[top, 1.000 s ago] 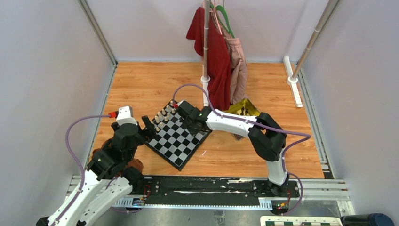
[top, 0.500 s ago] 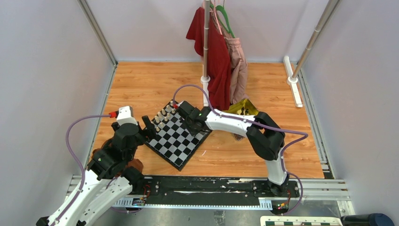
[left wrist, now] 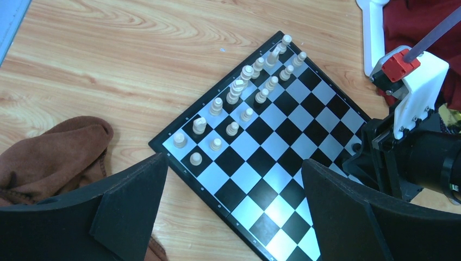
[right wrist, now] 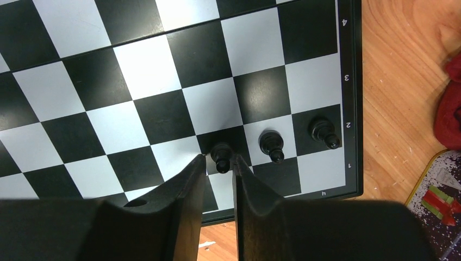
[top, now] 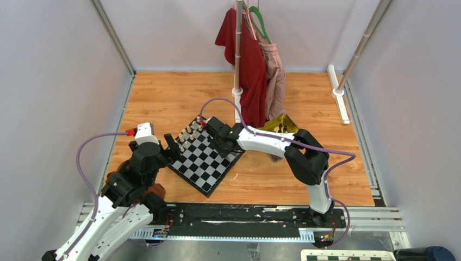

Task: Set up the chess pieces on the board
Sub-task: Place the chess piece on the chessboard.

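Right claw (right wrist: 219, 160) is down on the chessboard (right wrist: 163, 70), fingers just slightly apart either side of a black pawn (right wrist: 222, 152) standing on its square. Two more black pawns (right wrist: 271, 144) sit right beside it along the edge. The border digits read 4, 3, 2, 1. Cream pieces (left wrist: 239, 92) fill two rows on the opposite side. The right arm reaches left across the tabletop (top: 163, 92), and the left claw (left wrist: 234, 168) hangs over the board's corner, fingers spread wide. The top view looks basically unchanged from a second ago.
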You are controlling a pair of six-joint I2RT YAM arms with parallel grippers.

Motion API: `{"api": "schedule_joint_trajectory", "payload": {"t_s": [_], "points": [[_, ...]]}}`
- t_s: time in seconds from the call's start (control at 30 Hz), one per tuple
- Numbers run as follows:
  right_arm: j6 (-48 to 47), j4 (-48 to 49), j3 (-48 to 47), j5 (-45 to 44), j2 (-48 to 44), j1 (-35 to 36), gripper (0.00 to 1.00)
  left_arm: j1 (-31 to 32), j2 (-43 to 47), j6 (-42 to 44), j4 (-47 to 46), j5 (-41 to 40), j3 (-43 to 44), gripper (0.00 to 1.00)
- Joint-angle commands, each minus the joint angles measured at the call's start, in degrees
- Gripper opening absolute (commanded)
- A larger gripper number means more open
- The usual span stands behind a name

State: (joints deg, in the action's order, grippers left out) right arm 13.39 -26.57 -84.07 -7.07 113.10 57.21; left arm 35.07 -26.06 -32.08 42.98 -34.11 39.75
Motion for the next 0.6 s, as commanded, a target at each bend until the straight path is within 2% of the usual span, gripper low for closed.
{"api": "schedule_joint_trajectory", "payload": {"t_s": [0.0,0.3,0.57], "points": [[-1.1,-1.1,-0.63,0.29,-0.12,-0.64,0.3,0.48,-0.32,0.08,-0.25,-0.58,-0.11,1.0],[-1.67,-2.16,-0.6,0.15,-2.54,-0.51,0.31,0.45,0.09,0.0,-0.09,-0.92,-0.11,1.0],[-1.26,-4.21,1.92,-2.15,-10.0,0.25,0.45,0.45,0.72,-0.1,-0.05,-1.27,-0.2,1.0]]}}
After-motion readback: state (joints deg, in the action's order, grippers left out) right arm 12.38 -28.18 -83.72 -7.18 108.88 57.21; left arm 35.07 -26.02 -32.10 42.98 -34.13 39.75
